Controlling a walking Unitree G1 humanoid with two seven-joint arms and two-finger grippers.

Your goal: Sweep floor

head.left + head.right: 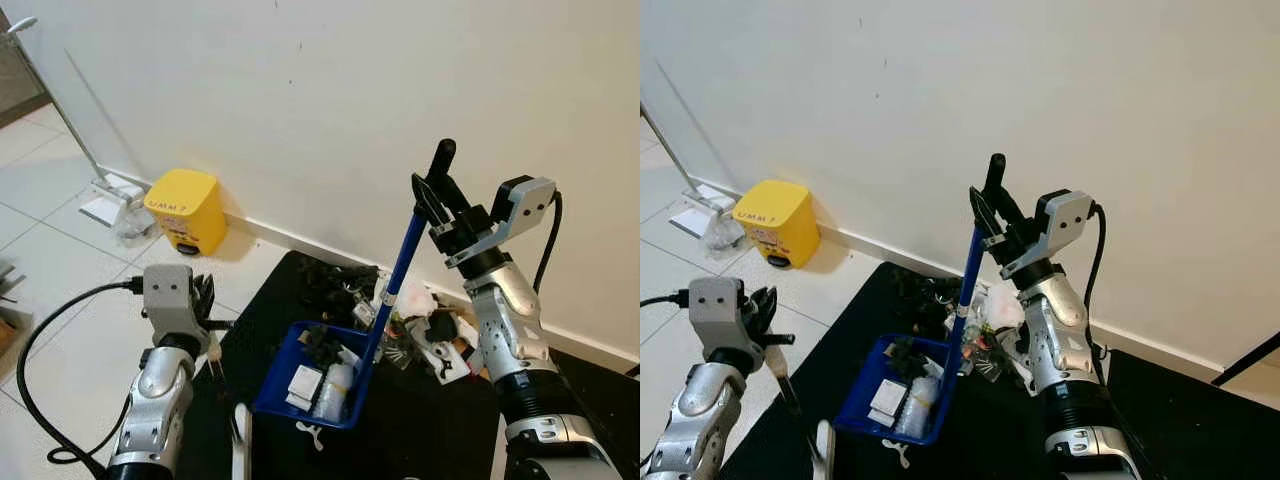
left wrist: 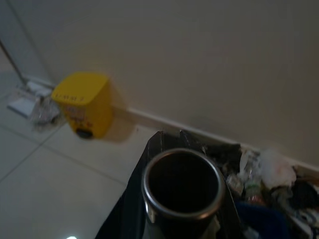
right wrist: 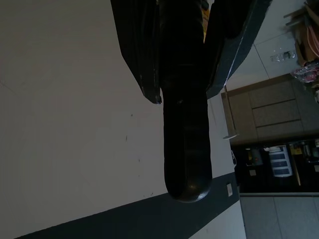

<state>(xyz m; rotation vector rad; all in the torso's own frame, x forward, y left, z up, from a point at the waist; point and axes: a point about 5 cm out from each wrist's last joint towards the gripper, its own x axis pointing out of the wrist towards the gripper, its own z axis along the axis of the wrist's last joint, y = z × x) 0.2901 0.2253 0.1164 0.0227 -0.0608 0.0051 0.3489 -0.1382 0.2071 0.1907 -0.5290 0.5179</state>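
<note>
I have the right claw (image 1: 437, 192) pinching the black grip of the blue dustpan (image 1: 315, 380), its pan on the black mat (image 1: 420, 430) at 6 o'clock catching litter, while the left claw (image 1: 206, 300) clamps the broom handle (image 2: 182, 183).

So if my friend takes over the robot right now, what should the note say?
Right hand: shut on the blue dustpan handle, holding it upright.
Left hand: shut on a thin stick, apparently the broom handle, low at the left.
Blue dustpan sits on the black mat, already holding scraps.
Litter pile remains by the wall behind it; yellow bin stands left.
Left: sweep the rest in, then empty.
</note>
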